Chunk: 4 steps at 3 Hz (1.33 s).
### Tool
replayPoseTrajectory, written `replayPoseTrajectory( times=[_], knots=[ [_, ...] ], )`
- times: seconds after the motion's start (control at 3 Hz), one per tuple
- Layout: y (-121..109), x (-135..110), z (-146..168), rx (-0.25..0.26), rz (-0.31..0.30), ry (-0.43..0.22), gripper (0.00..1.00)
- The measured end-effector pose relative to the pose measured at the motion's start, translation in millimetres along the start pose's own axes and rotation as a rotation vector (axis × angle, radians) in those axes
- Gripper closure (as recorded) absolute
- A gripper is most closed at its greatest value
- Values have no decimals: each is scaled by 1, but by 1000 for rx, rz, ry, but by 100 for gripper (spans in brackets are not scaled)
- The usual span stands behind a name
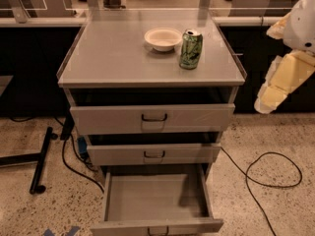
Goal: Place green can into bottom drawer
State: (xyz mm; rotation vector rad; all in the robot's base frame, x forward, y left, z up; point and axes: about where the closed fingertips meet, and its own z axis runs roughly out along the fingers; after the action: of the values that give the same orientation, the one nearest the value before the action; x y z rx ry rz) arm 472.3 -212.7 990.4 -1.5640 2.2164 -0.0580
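Observation:
The green can (190, 49) stands upright on the top of the grey cabinet (113, 58), towards its right side, just right of the white bowl (163, 38). The bottom drawer (155, 198) is pulled far out and nothing shows inside it. The two drawers above it are pulled out a little. My gripper (268, 100) hangs at the right edge of the view, pale yellow below the white arm. It is well to the right of the cabinet, higher than the can and apart from it.
A black cable (268, 173) loops on the speckled floor right of the cabinet. A black stand leg (42, 159) and more cable (69, 154) lie on the left. Dark counters run behind the cabinet.

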Motion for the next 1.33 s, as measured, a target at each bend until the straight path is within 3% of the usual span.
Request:
replayPoseTrajectory(
  times=[0.67,1.0,1.33],
  knots=[
    [-94,-64,10,48,158,-193,0],
    [-136,-94,31,39,248,-289,0],
    [-168,-122,71,7,317,-326,0]
  ],
)
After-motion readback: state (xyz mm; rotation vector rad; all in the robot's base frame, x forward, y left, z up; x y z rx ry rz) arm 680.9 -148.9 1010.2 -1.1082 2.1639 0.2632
